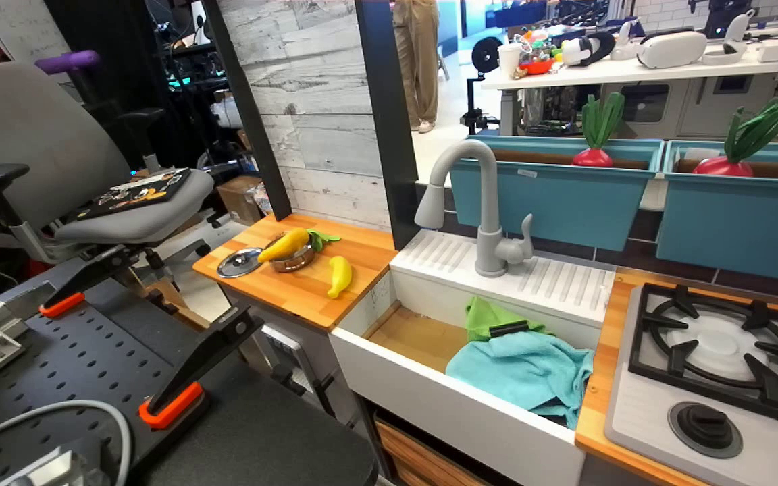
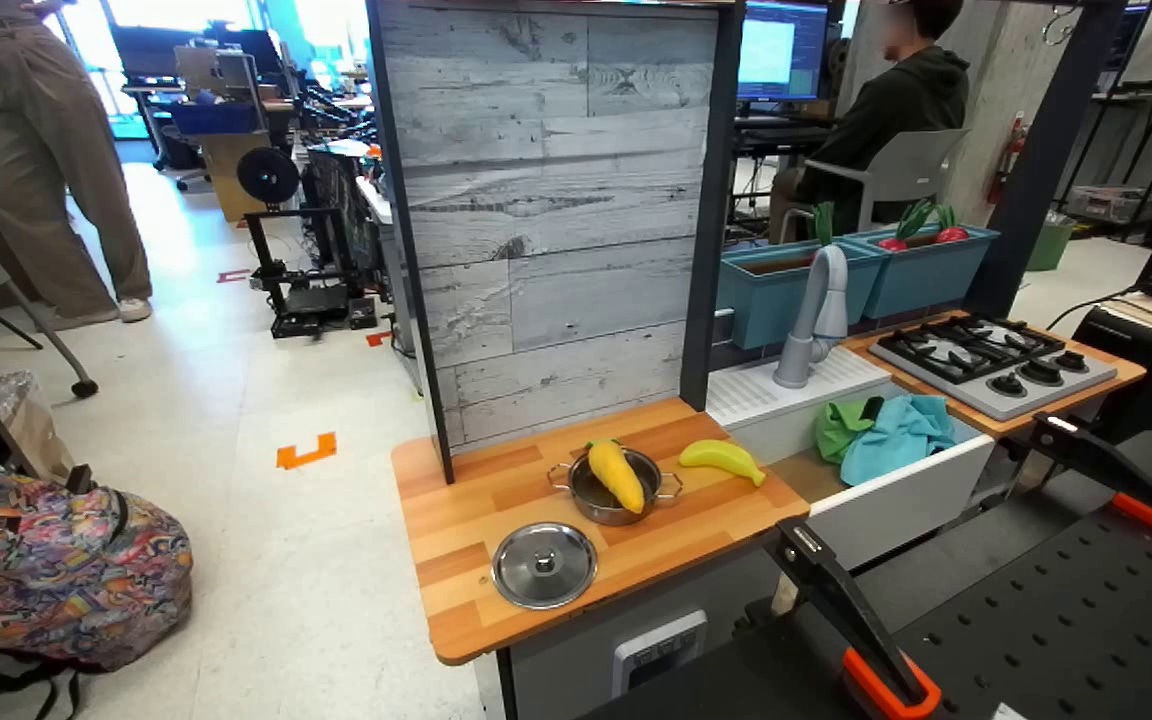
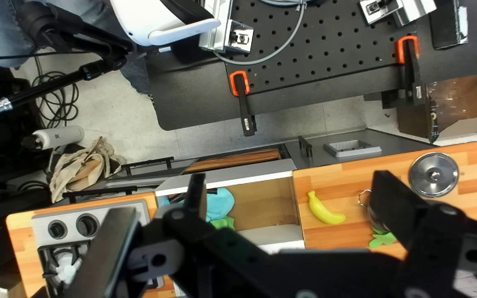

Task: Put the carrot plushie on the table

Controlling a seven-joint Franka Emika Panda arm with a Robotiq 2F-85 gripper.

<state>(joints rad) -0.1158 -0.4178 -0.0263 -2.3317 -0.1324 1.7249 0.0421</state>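
Yellow-orange carrot plushie (image 2: 616,477) lies in the steel pot (image 2: 593,511), ends overhanging; setting it on the butcher-block table (image 2: 476,520) beside the pot seems undone. The gripper (image 3: 289,184) has its fingers (image 3: 391,198) spread, grasping nothing.

Lab: 3D printer (image 2: 316,300), VR headset (image 1: 672,49), perforated board (image 1: 102,345) with clamps (image 2: 851,612), lit monitor (image 2: 781,50). Sink (image 1: 456,420), faucet (image 1: 489,202), stove (image 1: 722,337) make one part kitchen-like.

A grey faucet (image 1: 489,209) stands behind the white sink (image 1: 456,422), where a blue cloth (image 1: 524,368) lies bunched against a green one (image 1: 487,318). Red radishes (image 1: 593,158) poke up from teal planters (image 1: 564,209) beyond. Over there a dark-clad person (image 2: 881,115) sits in a grey chair (image 2: 916,165) near a monitor (image 2: 781,55).
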